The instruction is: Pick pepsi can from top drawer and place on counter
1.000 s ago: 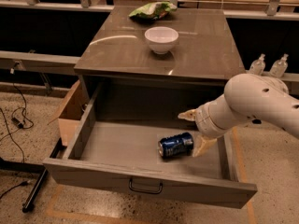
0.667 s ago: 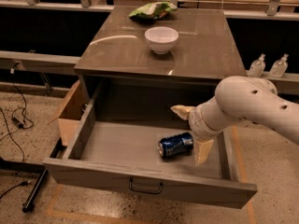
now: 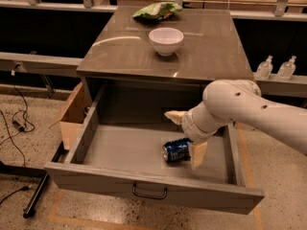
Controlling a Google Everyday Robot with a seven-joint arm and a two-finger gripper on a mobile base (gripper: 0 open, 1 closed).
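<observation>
dark-blue pepsi can (image 3: 176,150) is lying on its side in the open top drawer (image 3: 110,181), right against your near finger, with the far finger well behind it. your gripper (image 3: 186,135) has its fingers (image 3: 197,154) spread wide, i'd say to straddle the can. nothing's clamped yet. the counter (image 3: 211,56) sits up beyond the fingers, by the white bowl (image 3: 166,40).

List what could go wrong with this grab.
1. The can lies on its side in the drawer, so a nudge could roll it away.
2. The open gripper is not centred on it. The can sits by the near finger, so closing may push it rather than clamp it.
3. On the lift, the arm could bump the counter edge overhead, or the bowl when placing.
</observation>
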